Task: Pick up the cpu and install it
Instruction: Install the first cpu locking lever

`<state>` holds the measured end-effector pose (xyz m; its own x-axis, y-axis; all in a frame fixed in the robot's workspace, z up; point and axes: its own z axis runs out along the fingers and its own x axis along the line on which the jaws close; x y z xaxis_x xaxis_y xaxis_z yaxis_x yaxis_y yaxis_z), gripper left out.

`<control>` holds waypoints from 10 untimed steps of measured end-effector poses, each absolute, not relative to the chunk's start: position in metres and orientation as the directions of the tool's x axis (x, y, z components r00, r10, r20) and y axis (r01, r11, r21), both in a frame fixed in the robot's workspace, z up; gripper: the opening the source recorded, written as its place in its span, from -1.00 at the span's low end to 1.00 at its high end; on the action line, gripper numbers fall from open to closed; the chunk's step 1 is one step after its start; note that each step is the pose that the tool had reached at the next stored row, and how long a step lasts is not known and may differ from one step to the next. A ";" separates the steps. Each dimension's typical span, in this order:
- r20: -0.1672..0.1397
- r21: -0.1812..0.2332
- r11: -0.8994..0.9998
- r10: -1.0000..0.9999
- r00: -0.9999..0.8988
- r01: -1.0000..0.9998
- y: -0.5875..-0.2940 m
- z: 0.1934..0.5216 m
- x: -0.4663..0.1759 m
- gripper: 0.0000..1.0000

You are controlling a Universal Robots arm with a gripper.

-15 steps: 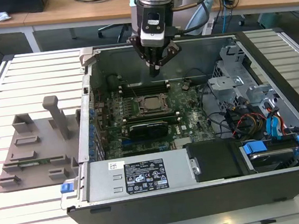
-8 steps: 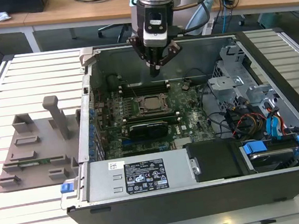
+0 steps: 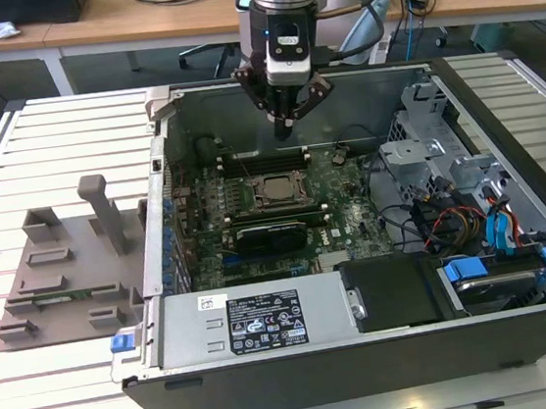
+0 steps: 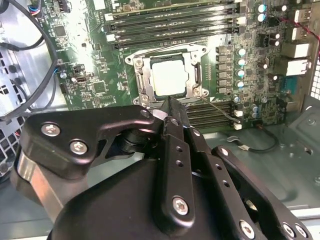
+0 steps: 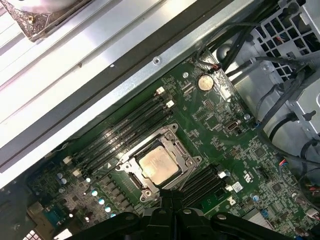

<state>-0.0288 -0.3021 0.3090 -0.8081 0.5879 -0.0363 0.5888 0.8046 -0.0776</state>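
silvery cpu (image 5: 159, 166) sits in its socket (image 5: 131, 162); closed, empty gripper (image 3: 284, 124) hovers at its twelve o'clock in the exterior view. placement looks done; retreat straight up.

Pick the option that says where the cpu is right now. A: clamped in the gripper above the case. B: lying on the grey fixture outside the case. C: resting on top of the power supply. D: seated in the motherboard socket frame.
D: in both wrist views the cpu sits flat inside the socket frame on the motherboard, with the gripper hovering above it, carrying nothing.
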 end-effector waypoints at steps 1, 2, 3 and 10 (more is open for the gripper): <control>-0.036 -0.077 0.808 0.583 -0.811 0.584 -0.302 0.309 -0.029 -0.79; -0.035 -0.076 0.812 0.578 -0.816 0.578 -0.302 0.309 -0.029 -0.79; -0.028 -0.066 0.819 0.570 -0.821 0.570 -0.302 0.309 -0.029 -0.79; 0.003 -0.020 0.846 0.533 -0.846 0.532 -0.302 0.309 -0.029 -0.79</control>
<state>-0.0289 -0.3021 0.3090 -0.8464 0.5325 0.0028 0.5324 0.8463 -0.0199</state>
